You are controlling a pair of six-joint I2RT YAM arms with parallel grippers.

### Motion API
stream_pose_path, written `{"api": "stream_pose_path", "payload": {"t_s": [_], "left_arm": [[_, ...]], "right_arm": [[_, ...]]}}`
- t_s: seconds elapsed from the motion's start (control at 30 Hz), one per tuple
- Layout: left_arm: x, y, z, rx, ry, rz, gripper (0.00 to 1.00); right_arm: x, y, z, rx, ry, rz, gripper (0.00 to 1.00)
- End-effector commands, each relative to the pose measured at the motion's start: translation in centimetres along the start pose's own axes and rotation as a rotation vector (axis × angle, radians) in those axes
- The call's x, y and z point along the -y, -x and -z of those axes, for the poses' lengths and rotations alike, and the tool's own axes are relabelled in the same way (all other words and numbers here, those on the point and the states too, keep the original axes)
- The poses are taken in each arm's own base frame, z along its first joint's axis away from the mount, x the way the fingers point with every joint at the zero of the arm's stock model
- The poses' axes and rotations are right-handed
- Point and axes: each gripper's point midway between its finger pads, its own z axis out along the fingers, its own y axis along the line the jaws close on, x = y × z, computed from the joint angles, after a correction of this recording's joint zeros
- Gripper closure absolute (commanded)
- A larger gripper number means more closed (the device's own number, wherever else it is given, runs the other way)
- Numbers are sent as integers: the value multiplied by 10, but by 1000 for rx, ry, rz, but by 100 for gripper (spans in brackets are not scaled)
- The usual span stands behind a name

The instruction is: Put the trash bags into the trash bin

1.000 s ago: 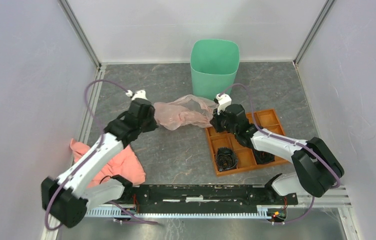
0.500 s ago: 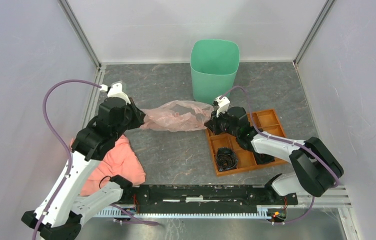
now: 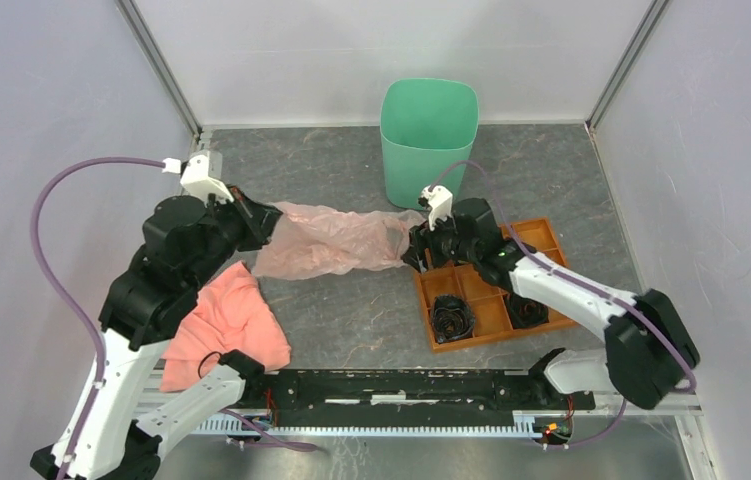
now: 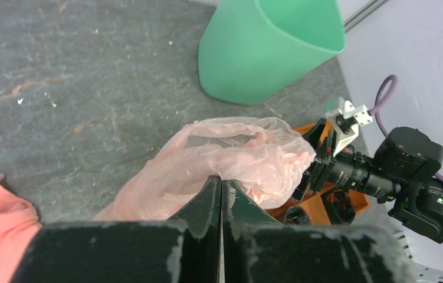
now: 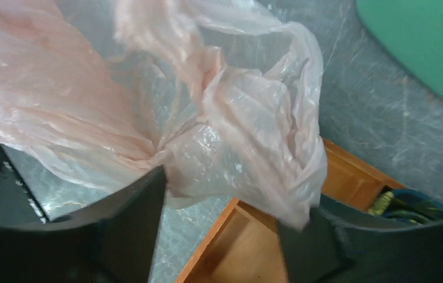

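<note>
Bag [image 3: 336,240] hung stretched mid-frame between left gripper [image 3: 266,222] and right gripper [image 3: 413,245], the left pinching one end, the right open; bin [image 3: 428,135] at upper centre, nothing inside yet.

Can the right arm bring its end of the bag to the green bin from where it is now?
Probably yes. The right tool, open at the trash bag, sits just in front of the trash bin with nothing between. The left tool grips the bag, which could hold it back.

The grey stone-patterned table [image 3: 351,310] carries the trash bin [image 3: 428,135], an orange tray [image 3: 491,300] and a salmon cloth [image 3: 226,325].
</note>
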Motion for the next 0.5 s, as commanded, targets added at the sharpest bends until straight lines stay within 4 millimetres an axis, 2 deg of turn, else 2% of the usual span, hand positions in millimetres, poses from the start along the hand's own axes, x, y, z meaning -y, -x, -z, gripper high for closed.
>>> {"api": "stream_pose_path", "payload": {"t_s": [0.0,0.1,0.13,0.2,0.37,0.43,0.47], "left_arm": [[21,33,20,77,-85,-60,98],[33,44,31,89,-137,-80,98],[39,47,36,93,-165,-87,98],[46,51,42,97,-201,-103,98],[49,54,50,93,-211,-96,98],[48,50,50,70,-204,-84,98],[47,48,49,57,-198,-80,98]], "right_arm": [[-13,52,46,80,-1,144,22],[-35,92,73,195,66,246,8],[-49,105,82,245,123,270,3],[-70,126,94,333,218,342,2],[-107,167,115,464,373,382,2],[-131,181,123,534,467,376,2],[-149,187,125,562,517,381,2]]}}
